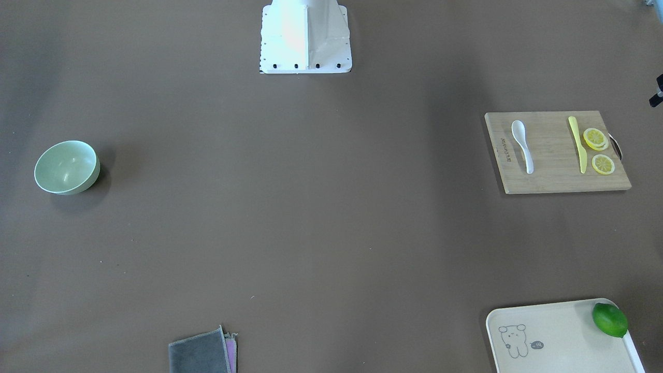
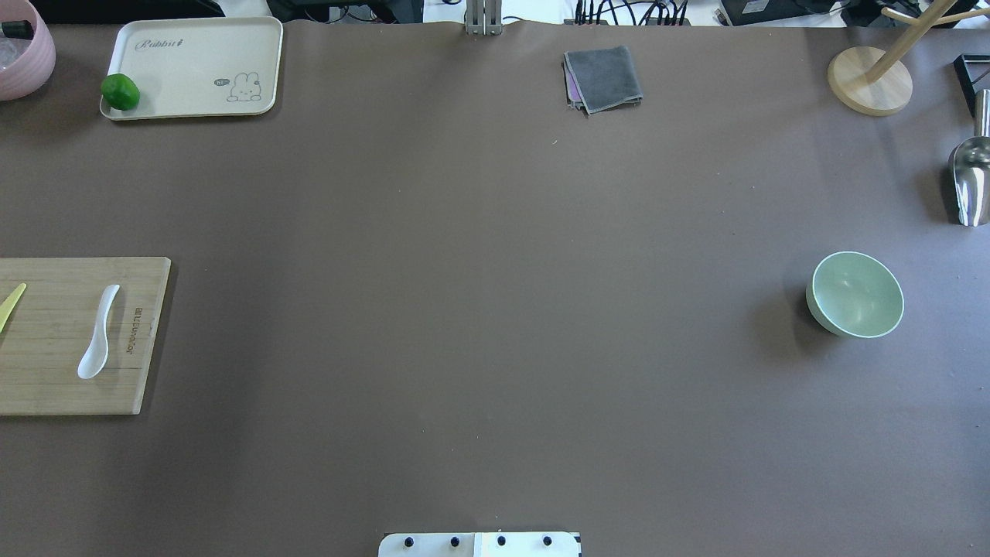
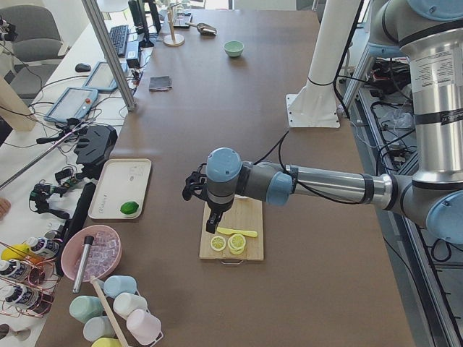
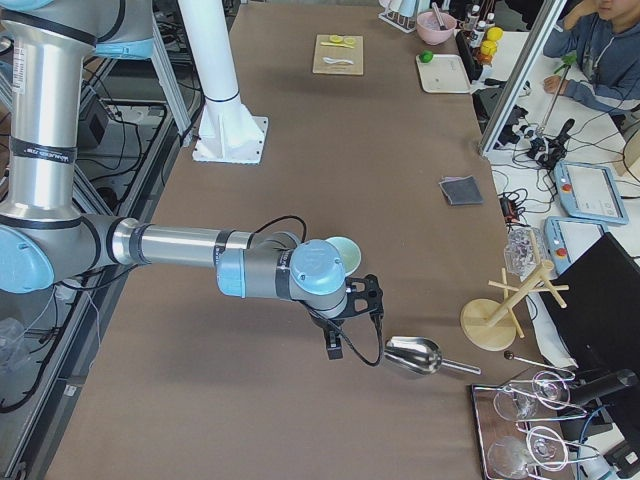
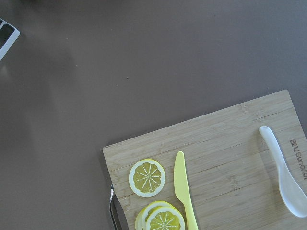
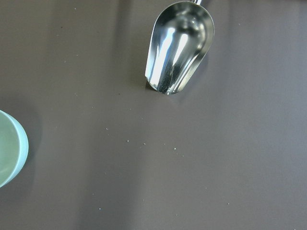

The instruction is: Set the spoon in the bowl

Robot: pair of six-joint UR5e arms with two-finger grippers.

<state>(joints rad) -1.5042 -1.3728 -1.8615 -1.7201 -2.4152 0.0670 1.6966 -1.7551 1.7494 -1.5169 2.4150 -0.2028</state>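
Note:
The white spoon (image 1: 523, 145) lies on a wooden cutting board (image 1: 549, 176), handle toward the table's far side; it also shows in the overhead view (image 2: 99, 331) and the left wrist view (image 5: 284, 170). The mint-green bowl (image 1: 67, 167) stands empty at the other end of the table (image 2: 856, 294). My left gripper (image 3: 210, 225) hangs above the board near the lemon slices; I cannot tell if it is open or shut. My right gripper (image 4: 335, 345) hovers above the table between the bowl (image 4: 345, 250) and a metal scoop; I cannot tell its state either.
On the board lie a yellow plastic knife (image 1: 578, 144) and lemon slices (image 1: 595, 139). A cream tray (image 2: 193, 70) holds a lime (image 2: 120, 91). A grey cloth (image 2: 603, 77), a metal scoop (image 2: 971, 182), a wooden stand (image 2: 870, 81) and a pink bowl (image 2: 23, 54) sit at the far edge.

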